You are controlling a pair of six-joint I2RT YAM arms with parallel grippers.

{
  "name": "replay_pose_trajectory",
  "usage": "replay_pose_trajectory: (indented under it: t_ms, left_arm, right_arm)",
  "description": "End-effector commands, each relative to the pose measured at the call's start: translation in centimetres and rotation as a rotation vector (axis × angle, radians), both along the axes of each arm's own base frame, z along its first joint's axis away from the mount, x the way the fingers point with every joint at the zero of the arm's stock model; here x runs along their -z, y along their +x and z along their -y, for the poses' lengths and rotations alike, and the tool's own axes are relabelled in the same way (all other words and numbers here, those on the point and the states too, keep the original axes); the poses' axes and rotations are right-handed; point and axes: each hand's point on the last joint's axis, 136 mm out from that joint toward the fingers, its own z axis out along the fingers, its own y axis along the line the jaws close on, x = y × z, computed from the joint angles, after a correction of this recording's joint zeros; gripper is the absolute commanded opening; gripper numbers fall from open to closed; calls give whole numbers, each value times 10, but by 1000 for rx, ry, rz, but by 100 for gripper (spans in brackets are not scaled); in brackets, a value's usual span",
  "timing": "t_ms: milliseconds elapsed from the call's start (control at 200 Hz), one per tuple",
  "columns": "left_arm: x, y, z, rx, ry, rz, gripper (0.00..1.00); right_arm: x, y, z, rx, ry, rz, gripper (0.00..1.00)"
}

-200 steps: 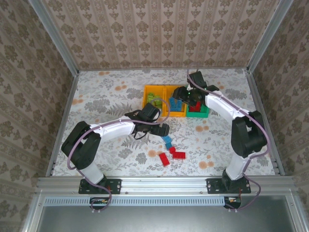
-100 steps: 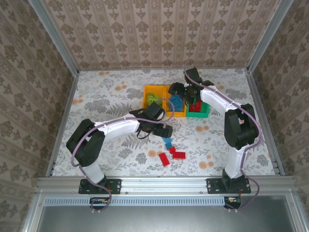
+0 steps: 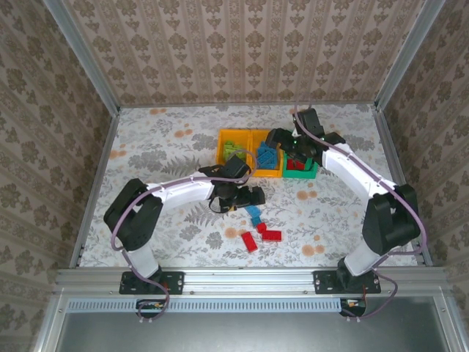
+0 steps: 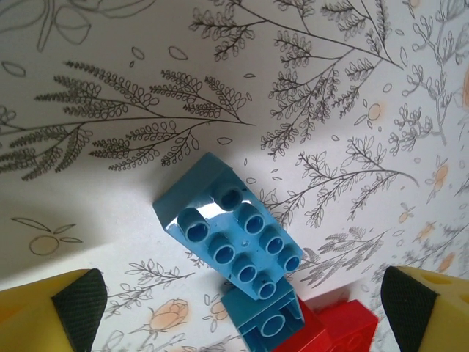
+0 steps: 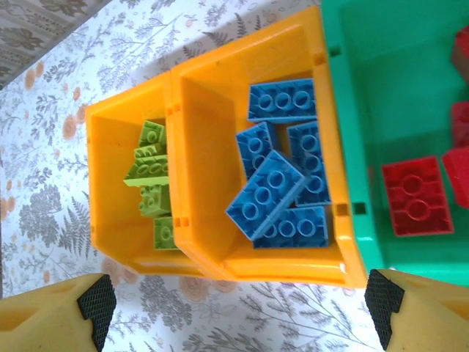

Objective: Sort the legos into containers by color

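Since a second ago my left claw [image 4: 242, 304] has slid over the loose blue brick [image 4: 231, 246] on the table [image 4: 110, 95], jaws wide and empty either side of it. My right claw [image 5: 240, 304] hangs open and empty above the yellow bin [image 5: 286, 268] of blue bricks [image 5: 275, 183]. That loose brick looks light, stiff and slick, so I'd pinch its flat long sides, clear of the smaller blue brick [image 4: 267, 323] right against it.
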Motion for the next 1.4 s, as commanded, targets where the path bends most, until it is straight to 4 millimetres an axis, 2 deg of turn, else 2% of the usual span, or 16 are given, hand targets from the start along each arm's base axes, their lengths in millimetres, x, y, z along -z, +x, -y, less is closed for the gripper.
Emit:
replay_pose_trajectory:
  t_ms: [0, 250, 305, 325, 375, 520, 695, 880, 1140, 1395]
  left_arm:
    - [7, -4, 5, -139, -1, -107, 100]
    - [10, 4, 0, -305, 108, -181, 100]
    - [11, 4, -2, -338, 142, -213, 100]
    - [12, 4, -3, -349, 154, -223, 100]
    - [14, 4, -2, -375, 172, -249, 100]
    - [29, 0, 1, -396, 245, -333, 100]
    - [47, -16, -10, -425, 341, -405, 82]
    - [54, -16, -12, -443, 371, -403, 70]
    - [61, -9, -15, -453, 403, -389, 47]
    - [53, 13, -19, -493, 371, -328, 37]
  right_arm:
    - [6, -13, 20, 31, -49, 0, 92]
    - [22, -37, 54, 99, -26, -6, 94]
    - [32, -42, 62, 115, -25, -25, 94]
    - [25, -45, 65, 121, -16, -2, 94]
    - [28, -50, 72, 136, -8, 1, 95]
    - [40, -65, 90, 176, 8, -8, 96]
    - [48, -84, 116, 229, 19, -15, 97]
    - [52, -96, 132, 273, 44, -1, 97]
    - [62, -109, 140, 282, 32, -21, 97]
    - [71, -123, 139, 250, 1, -36, 96]
